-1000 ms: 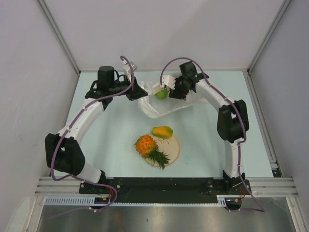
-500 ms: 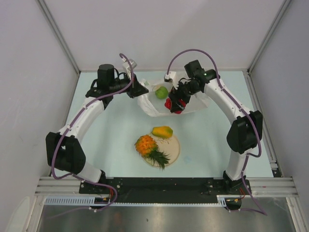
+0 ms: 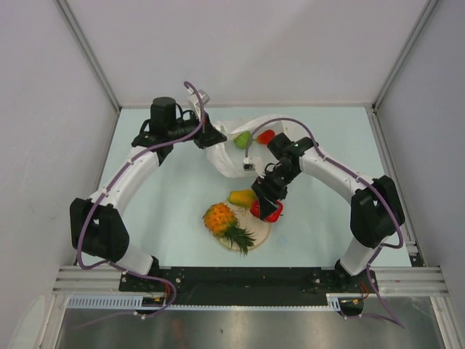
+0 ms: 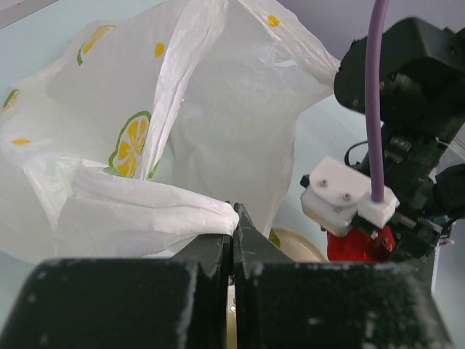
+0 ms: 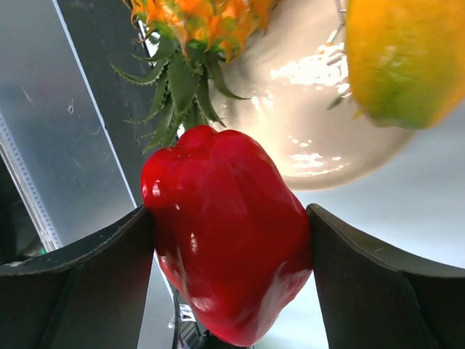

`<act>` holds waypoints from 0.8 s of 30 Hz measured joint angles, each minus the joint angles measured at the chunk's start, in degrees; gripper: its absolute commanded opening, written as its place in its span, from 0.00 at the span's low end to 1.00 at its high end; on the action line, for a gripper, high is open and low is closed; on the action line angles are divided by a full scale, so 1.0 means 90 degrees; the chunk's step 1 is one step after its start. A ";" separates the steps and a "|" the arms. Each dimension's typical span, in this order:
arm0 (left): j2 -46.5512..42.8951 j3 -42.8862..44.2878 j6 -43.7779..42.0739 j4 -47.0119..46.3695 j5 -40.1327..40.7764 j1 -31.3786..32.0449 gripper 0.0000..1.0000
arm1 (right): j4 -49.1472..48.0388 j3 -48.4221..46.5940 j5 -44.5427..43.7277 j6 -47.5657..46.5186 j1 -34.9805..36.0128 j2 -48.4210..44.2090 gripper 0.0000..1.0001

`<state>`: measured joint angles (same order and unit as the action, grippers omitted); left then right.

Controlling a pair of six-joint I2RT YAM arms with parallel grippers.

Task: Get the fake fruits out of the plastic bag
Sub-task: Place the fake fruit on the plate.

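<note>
Two fruits are out of the plastic bag: the pineapple lies on the beige plate, and the mango lies at the plate's far rim. A third one, the red pepper, is clamped betw. both pads of the right gripper, which hangs at the right edge of the plate. The pepper does not touch the plate yet but is above it.

Not yet out are the green round fruit and a second red piece. They sit side by side at the far end of the bag, prob. in its open mouth. So we judge the task a bit more than half done: the pepper needs to be released, then 2 more pieces fetched.

The left gripper has its jaws together on a fold of the bag film and holds it up.

Re. the views:
- The top view alone shows the 2 pieces at the bag; no wrist cam sees them.
- The left wrist view alone shows the pinch on the film and the lemon print.
- The right wrist view shows the pepper full and glossy betw. the pads, w/ the pineapple leaves behind. From the top the gripper covers most of it.
</note>
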<state>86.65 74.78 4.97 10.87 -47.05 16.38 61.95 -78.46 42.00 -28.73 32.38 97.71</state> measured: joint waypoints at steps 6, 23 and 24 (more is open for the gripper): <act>-0.0005 -0.0017 0.0000 0.0002 0.0022 0.0000 0.01 | -0.0483 0.0090 -0.0180 0.0415 0.0457 0.0029 0.53; -0.0544 -0.0631 -0.0007 0.0053 0.0044 0.0000 0.00 | -0.1785 0.0090 -0.1545 0.1836 0.1236 0.0986 1.00; -0.0559 -0.0634 -0.0007 0.0058 0.0041 0.0000 0.00 | -0.1792 0.0090 -0.1574 0.1860 0.1236 0.0986 1.00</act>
<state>81.62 69.08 4.91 11.40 -46.68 16.38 45.82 -77.65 27.83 -11.99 43.51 106.59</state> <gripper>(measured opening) 0.008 0.993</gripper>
